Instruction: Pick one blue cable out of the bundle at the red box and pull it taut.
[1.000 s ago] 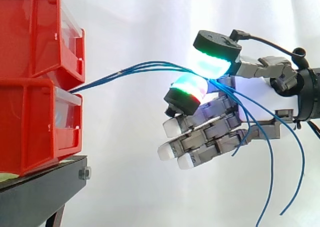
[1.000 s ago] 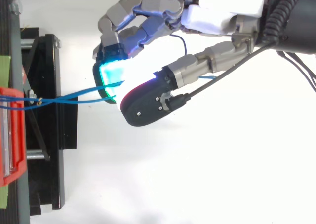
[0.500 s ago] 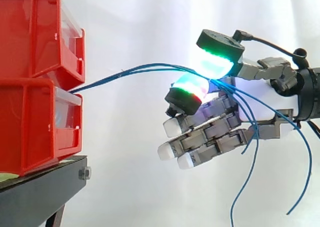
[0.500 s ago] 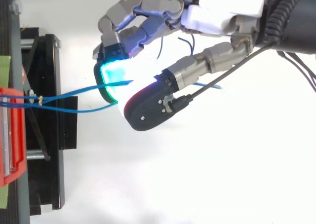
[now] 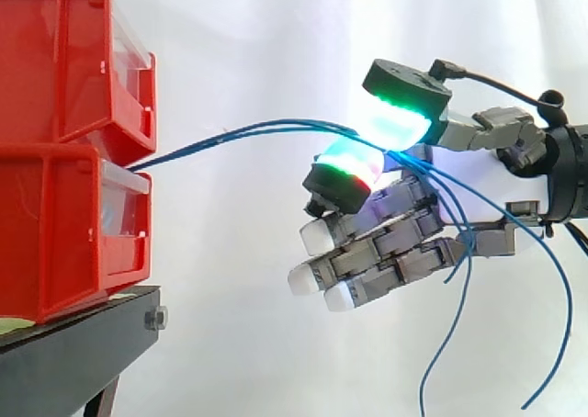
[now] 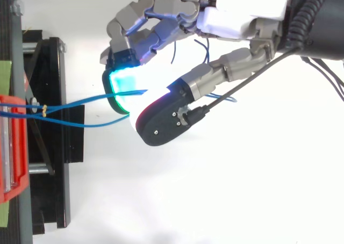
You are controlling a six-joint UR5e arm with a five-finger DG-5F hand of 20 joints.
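Several thin blue cables (image 5: 248,129) leave the gap between the two stacked red boxes (image 5: 64,151) and arc rightward, slack, to my hand (image 5: 432,219). There they pass between the glowing green thumb pad (image 5: 402,116) and a green-and-red finger pad (image 5: 346,166), which pinch them where the pads meet. Behind the hand the cables' loose ends (image 5: 459,325) hang down. From above, two cable strands (image 6: 80,101) cross by a small yellow tie (image 6: 43,109) at the box front (image 6: 12,147) and run across the cyan pad (image 6: 122,85) and under the dark thumb (image 6: 164,124). The other fingers are half curled below.
The red boxes stand on a black stand (image 5: 83,343) at the left, its frame (image 6: 54,131) dark in the top view. A white curtain is behind.
The thumb has edged slightly down and right, away from the finger pad. The cables' hanging ends have swung and now hang differently. The hand itself has barely moved.
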